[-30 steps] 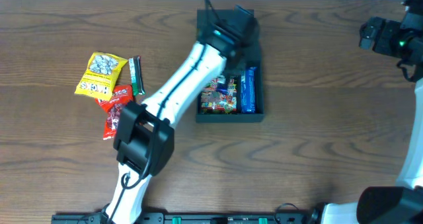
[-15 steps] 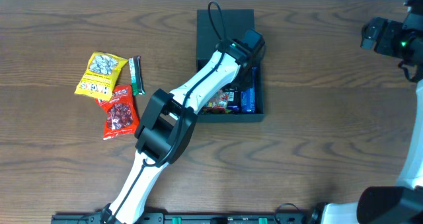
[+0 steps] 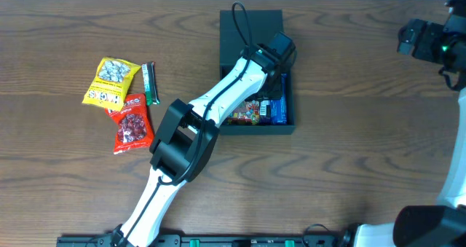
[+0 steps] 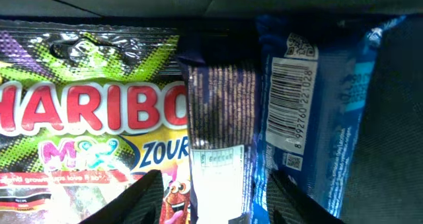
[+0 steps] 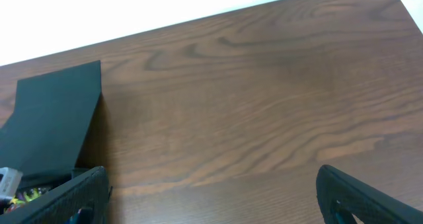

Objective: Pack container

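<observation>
The container [image 3: 256, 128] is a dark square box at the table's middle, with its flap lid [image 3: 251, 27] open at the far side. It holds a Haribo packet [image 3: 244, 114] and a blue packet [image 3: 278, 110]. My left gripper [image 3: 281, 52] is down inside the box. In the left wrist view it is open [image 4: 218, 207], with its fingers either side of a dark blue packet [image 4: 215, 112]. That packet lies between the Haribo packet [image 4: 86, 112] and the blue packet [image 4: 310, 98]. My right gripper [image 3: 421, 39] is open and empty [image 5: 218, 204], far to the right.
A yellow packet [image 3: 109, 79], a green bar [image 3: 151, 83] and a red packet [image 3: 131, 123] lie on the table at the left. The open lid [image 5: 53, 118] shows at the left of the right wrist view, over brown wood table [image 5: 264, 105].
My left gripper has moved from over the lid down into the box. The box has slid a little to the right. The right arm has not moved.
</observation>
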### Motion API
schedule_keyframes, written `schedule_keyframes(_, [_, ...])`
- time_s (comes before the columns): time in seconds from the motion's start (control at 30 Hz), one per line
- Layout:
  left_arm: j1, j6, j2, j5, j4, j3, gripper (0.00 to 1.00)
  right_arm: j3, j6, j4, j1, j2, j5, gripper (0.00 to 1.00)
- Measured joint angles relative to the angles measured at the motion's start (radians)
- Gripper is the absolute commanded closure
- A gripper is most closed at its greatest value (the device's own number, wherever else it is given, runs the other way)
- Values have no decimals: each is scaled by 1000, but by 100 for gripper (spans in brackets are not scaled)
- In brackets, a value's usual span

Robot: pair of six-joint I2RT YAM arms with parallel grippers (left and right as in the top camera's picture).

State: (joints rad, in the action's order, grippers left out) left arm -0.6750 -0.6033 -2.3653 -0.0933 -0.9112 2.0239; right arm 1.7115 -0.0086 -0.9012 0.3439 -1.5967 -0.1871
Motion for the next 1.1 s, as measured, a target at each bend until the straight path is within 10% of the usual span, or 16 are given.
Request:
schedule_keyframes(0.5, [138,156,381,354,-171,21,40,0,0,0,0,0,0,1])
schedule_keyframes(1.1, [516,292,110,298,-237,14,40,0,0,-18,0,0,0,1])
